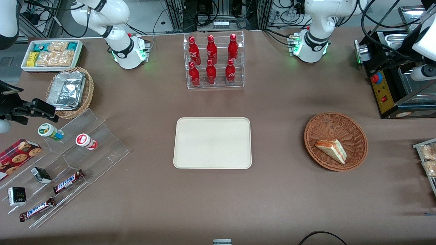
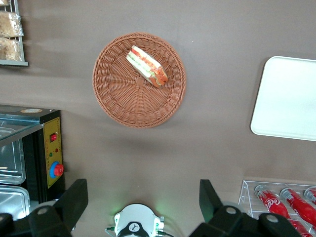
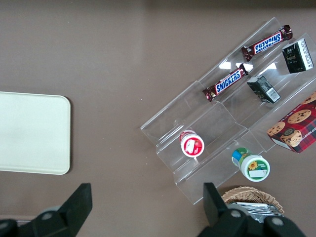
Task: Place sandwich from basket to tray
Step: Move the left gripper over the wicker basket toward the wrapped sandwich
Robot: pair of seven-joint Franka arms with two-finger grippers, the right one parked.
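Observation:
The sandwich [image 1: 331,150] [image 2: 147,66], a white-bread wedge with orange-red and green filling, lies in the round reddish-brown wicker basket [image 1: 318,124] [image 2: 113,96], on the side nearer the front camera. The cream tray [image 1: 213,143] [image 2: 289,98] lies flat at mid-table with nothing on it, a hand's width or more from the basket toward the parked arm's end. My gripper [image 2: 142,190] hangs high over the table in front of its own arm's base, well away from the basket. It is open, fingers [image 2: 76,195] wide apart and holding nothing.
A clear rack of red bottles [image 1: 214,61] stands farther from the front camera than the tray. A black machine with a red button [image 1: 386,90] sits near the basket. Snack packets [image 1: 427,158] lie at the table edge. Acrylic stepped shelves [image 1: 78,153] stand toward the parked arm's end.

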